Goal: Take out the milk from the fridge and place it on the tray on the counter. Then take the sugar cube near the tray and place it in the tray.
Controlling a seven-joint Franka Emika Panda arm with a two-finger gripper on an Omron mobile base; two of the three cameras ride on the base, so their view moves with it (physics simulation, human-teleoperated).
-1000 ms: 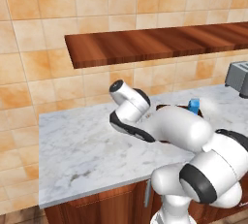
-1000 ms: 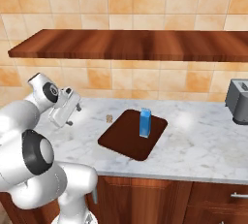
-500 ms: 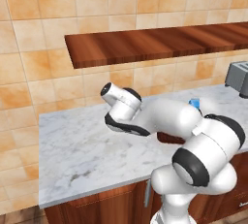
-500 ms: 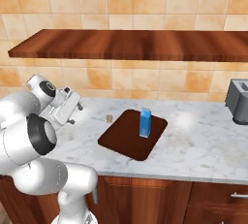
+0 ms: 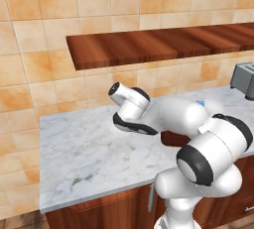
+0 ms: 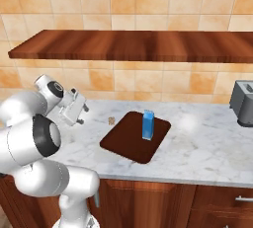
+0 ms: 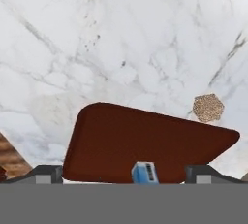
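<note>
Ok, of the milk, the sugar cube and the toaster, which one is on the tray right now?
The milk, the blue carton standing upright on the tray. The sugar cube lies on the counter beside the tray, and the toaster stands far off.

The marble tabletop (image 6: 207, 148) is carrying 3 things: the tray (image 6: 129, 140), the sugar cube (image 6: 112, 121) lying just at the tray's 10 o'clock, and a toaster (image 6: 243, 102) sitting at 3 o'clock.

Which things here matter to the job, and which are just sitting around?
Part of the job:
milk, standing on the tray
sugar cube, on the counter beside the tray
gripper, open, empty

Just there:
toaster
wall shelf
</note>
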